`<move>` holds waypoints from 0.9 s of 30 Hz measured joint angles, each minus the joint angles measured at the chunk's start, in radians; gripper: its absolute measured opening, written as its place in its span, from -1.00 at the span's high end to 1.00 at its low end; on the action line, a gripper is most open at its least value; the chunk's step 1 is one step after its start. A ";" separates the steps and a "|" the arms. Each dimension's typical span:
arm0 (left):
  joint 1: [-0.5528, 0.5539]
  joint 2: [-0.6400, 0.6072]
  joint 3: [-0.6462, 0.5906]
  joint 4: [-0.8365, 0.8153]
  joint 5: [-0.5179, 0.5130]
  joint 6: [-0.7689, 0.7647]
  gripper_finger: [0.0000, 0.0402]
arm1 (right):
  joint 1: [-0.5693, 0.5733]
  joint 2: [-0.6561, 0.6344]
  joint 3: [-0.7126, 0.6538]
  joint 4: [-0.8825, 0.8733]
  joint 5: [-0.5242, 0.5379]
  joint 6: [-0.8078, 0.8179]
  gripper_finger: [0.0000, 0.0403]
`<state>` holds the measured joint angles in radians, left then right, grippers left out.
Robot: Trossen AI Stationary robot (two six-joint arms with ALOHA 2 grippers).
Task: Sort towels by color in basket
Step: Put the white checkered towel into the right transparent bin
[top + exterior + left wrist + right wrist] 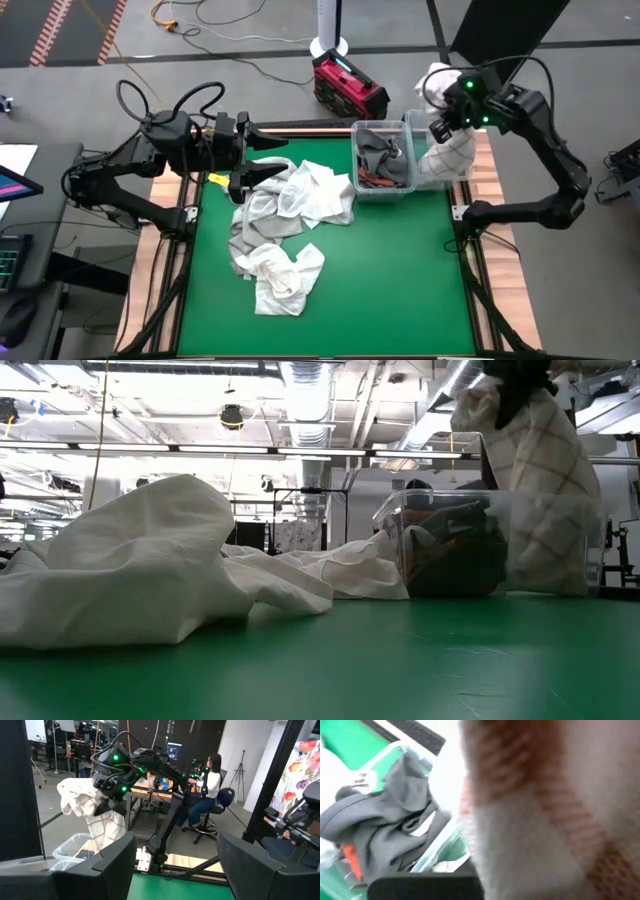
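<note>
A white towel with thin red check lines [447, 155] hangs from my right gripper [447, 122], which is shut on it above the right clear bin [468, 172] at the table's far right. The left clear bin [383, 190] holds a dark grey towel [395, 820] and a rust-orange one [350, 860]. A pile of white and light grey towels [285, 215] lies on the green table. My left gripper [272, 155] is open and level above the pile's far left end, touching nothing. My right gripper holds the checked towel by a bunched upper part [97, 802], pinched between its fingers, which slant downward. A wad of cloth [437, 80] spills out above the fingers. The rest hangs slack below, and its lower end [560, 550] reaches down into the right clear bin.
The two clear bins stand side by side at the far right of the green mat. A wooden frame [165, 260] borders the mat. A red device [348, 85] and cables lie on the floor beyond the far edge. A person [207, 790] sits at a desk in the room.
</note>
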<state>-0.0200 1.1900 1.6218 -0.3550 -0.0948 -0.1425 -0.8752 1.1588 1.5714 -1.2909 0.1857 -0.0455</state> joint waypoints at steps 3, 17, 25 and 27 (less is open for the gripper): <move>0.000 0.000 0.000 -0.001 0.000 0.000 -0.32 | -0.030 0.005 -0.023 0.013 0.001 0.009 0.85; 0.000 0.001 0.000 -0.069 0.000 -0.042 -0.32 | -0.024 -0.049 -0.376 0.216 -0.025 0.194 0.85; 0.000 0.001 0.000 -0.073 0.001 -0.048 -0.32 | -0.024 -0.057 -0.562 0.441 0.061 0.285 0.85; 0.000 0.000 0.000 -0.089 0.001 -0.056 -0.32 | -0.024 -0.058 -0.606 0.459 0.079 0.301 0.85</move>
<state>-0.0204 1.1900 1.6218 -0.4443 -0.0942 -0.1983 -0.8993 1.1004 0.9655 -0.8321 0.2645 0.2556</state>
